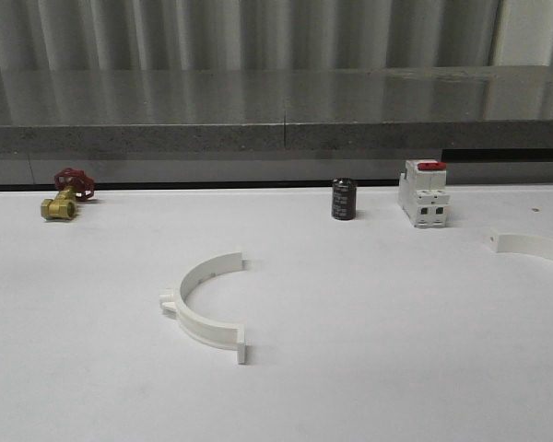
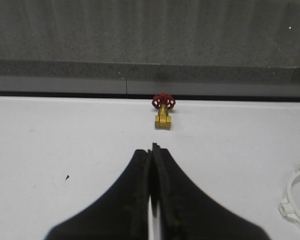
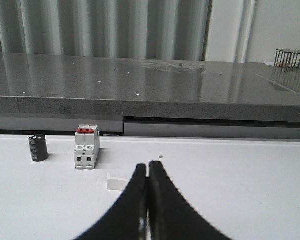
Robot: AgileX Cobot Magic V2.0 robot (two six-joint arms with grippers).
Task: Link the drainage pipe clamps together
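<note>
One white drainage pipe clamp (image 1: 205,307) lies on the white table left of centre, its open side facing right and its lug pointing left. A second clamp (image 1: 535,246) lies at the right edge, partly cut off by the frame. The left wrist view catches the first clamp (image 2: 293,201) off to one side of my left gripper (image 2: 153,148), which is shut and empty. In the right wrist view an end of the second clamp (image 3: 117,181) peeks out beside my right gripper (image 3: 148,165), also shut with nothing in it.
A brass valve with a red handwheel (image 1: 66,195) sits at the back left. A black cylinder (image 1: 343,199) and a white breaker with a red top (image 1: 424,192) stand at the back, right of centre. A grey stone ledge (image 1: 276,115) runs behind the table.
</note>
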